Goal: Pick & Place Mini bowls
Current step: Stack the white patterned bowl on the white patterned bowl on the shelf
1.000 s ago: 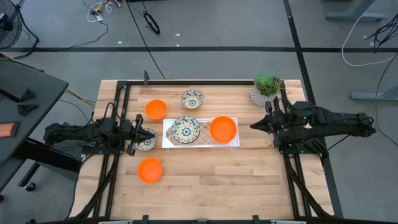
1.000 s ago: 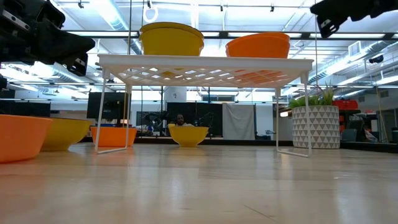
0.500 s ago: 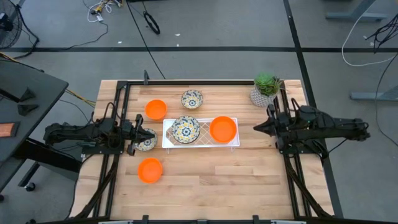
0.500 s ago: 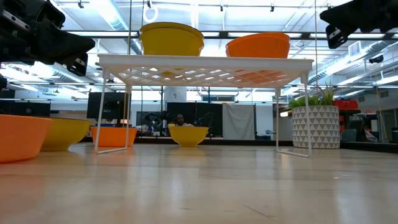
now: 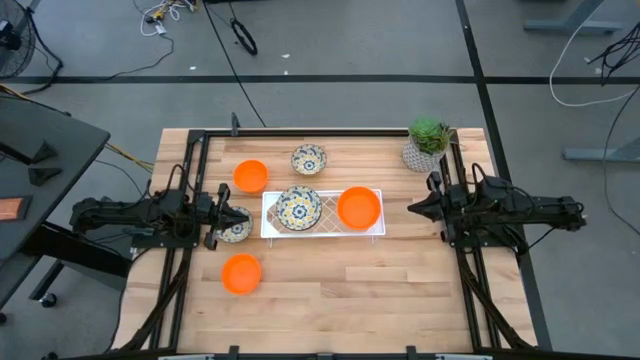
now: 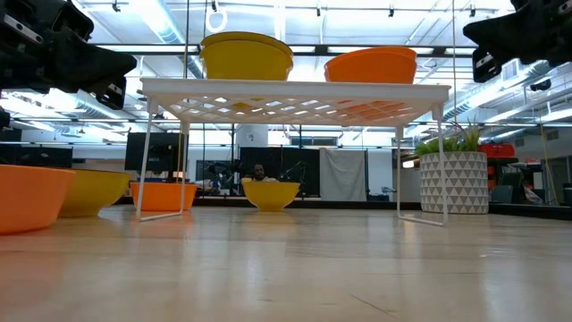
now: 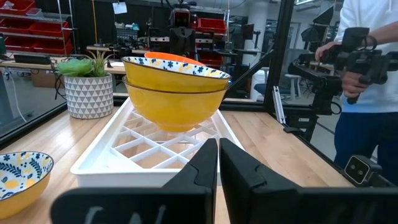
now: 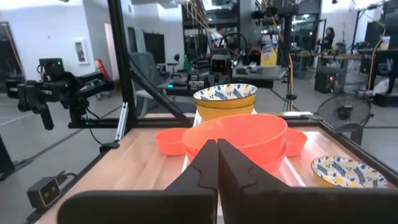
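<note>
Since the earlier frame our right gripper (image 5: 411, 207) has moved only slightly, staying to the right of the white wire rack (image 5: 271, 228); its fingers are pressed together and hold nothing. Our left gripper (image 5: 228, 218) hangs over the patterned blue-and-yellow floral mini bowl (image 5: 236, 230) just left of the rack, its fingers nearly together with no bowl between them. On the rack we see stacked floral bowls (image 5: 298, 207) on its left half and two stacked plain orange bowls (image 5: 359, 208) on its right half. On the wooden table (image 5: 340, 280) lie an orange bowl (image 5: 250, 176) and a floral bowl (image 5: 309, 159) behind the rack, and another orange bowl (image 5: 240, 273) in front. A potted green plant (image 5: 426, 142) stands at the far right corner.
</note>
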You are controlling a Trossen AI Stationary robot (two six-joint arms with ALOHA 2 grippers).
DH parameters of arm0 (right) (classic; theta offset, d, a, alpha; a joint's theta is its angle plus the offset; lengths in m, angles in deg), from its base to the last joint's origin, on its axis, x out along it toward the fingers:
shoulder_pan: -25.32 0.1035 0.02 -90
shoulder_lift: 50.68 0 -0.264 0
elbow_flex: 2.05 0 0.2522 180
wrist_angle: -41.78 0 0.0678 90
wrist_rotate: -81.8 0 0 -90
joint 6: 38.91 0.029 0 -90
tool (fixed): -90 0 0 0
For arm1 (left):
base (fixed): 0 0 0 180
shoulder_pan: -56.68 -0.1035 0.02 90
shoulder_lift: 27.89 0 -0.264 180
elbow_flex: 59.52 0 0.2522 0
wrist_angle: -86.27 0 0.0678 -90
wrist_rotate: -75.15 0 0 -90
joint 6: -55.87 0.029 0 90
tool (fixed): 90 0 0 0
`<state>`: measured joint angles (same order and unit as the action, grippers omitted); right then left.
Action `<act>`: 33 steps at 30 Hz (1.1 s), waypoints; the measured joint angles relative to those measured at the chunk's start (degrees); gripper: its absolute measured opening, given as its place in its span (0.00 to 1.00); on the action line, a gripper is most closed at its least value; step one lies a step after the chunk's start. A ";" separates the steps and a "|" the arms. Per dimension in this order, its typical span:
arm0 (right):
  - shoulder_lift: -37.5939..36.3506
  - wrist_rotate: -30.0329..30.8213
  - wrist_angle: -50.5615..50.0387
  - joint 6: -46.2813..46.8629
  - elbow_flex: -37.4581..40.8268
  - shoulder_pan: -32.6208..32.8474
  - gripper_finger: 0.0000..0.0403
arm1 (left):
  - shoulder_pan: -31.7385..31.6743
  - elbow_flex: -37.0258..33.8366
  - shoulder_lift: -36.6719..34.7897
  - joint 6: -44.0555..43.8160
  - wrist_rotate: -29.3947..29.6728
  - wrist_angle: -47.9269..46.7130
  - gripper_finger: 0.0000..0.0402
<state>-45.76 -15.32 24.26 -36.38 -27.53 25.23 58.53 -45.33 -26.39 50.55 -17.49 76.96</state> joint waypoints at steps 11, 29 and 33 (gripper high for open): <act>-4.43 -1.49 1.14 -0.02 3.54 -0.02 0.00 | -0.01 -0.01 -0.01 0.02 0.00 0.00 0.06; -4.93 -2.80 3.36 -1.06 7.60 -0.02 0.00 | -0.02 0.00 -0.01 0.00 0.00 0.00 0.06; -4.93 -2.78 6.05 -0.31 9.45 -0.02 0.00 | -0.01 0.00 0.00 0.00 -0.01 0.00 0.06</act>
<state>-50.69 -18.10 30.31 -36.70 -18.08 25.20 58.52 -45.33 -26.39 50.55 -17.49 76.96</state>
